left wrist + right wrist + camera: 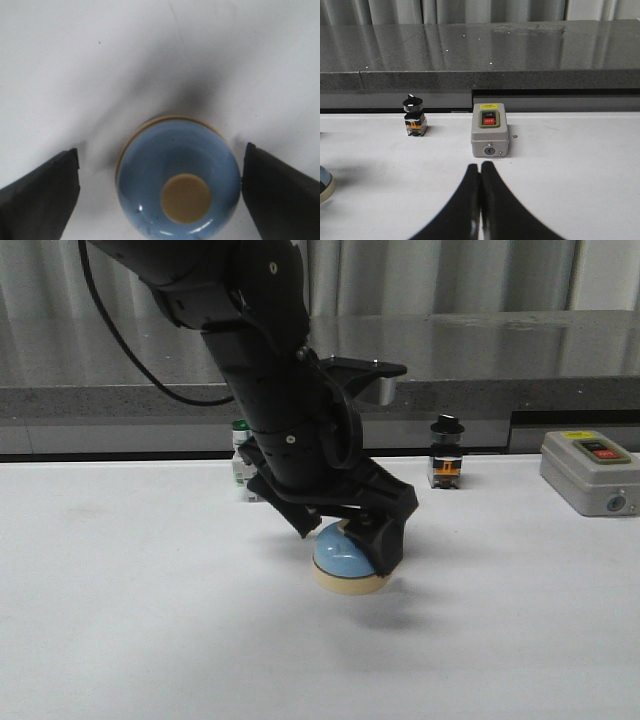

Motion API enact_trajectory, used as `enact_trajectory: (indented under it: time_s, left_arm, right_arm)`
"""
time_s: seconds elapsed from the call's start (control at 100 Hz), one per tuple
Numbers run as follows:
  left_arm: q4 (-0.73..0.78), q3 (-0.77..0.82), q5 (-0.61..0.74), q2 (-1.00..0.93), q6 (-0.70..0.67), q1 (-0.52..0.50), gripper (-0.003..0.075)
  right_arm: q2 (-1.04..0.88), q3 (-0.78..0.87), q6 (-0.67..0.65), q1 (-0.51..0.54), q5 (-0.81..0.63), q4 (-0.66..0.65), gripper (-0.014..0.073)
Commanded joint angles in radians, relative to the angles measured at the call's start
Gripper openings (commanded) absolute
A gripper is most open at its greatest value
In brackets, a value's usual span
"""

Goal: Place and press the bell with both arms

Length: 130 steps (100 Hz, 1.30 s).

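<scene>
The light-blue bell with its cream base stands on the white table, near the middle. My left gripper comes down over it from above, with one finger on each side of the dome. In the left wrist view the bell shows its cream button. The left gripper is open: one finger sits right at the dome's edge, while bare table separates the other from it. My right gripper is shut on nothing, high over the table. An edge of the bell shows at that view's border.
A grey box with red and dark buttons stands at the back right. A black-knobbed switch is at the back centre. A green-capped white switch is partly hidden behind the left arm. A grey ledge runs behind the table.
</scene>
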<state>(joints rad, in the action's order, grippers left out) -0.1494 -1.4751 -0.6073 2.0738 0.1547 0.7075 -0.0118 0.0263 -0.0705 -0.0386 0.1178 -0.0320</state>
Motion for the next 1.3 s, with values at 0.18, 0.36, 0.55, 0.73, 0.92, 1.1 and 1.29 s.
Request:
enact_trajectory:
  time_s: [0.18,0.36,0.55,0.73,0.92,1.1,1.29]
  left_arm:
    - [-0.010,-0.029,0.011,-0.179,-0.004,0.006,0.0629]
    - [-0.010,-0.029,0.017,-0.277,-0.004,-0.001,0.0629]
    - [-0.012,-0.021,0.022,-0.391,-0.015,-0.065,0.0628]
    - [-0.045,0.032,0.038,-0.513,-0.017,-0.181,0.0617]
    - [-0.095,0.154,0.087,-0.659,-0.017,-0.316,0.0617]
    - [-0.120,0.295,0.160,-0.791,-0.017,-0.406,0.0617]
    - [-0.142,0.487,0.281,-0.959,-0.017,-0.436,0.0617]
  right_arm:
    - [-0.017,-0.014,0.004,0.005,-0.084,-0.009,-0.0060]
    - [-0.017,-0.014,0.004,0.005,-0.084,-0.009,-0.0060]
    - [-0.017,-0.014,0.004,0.005,-0.084,-0.009,-0.0060]
    - [-0.017,-0.014,0.004,0.005,-0.084,-0.009,-0.0060]
    - [-0.017,-0.014,0.004,0.005,-0.084,-0.009,-0.0060]
    - [-0.017,-0.014,0.004,0.005,-0.084,-0.009,-0.0060]
    - [-0.017,-0.014,0.004,0.005,-0.084,-0.009,-0.0060]
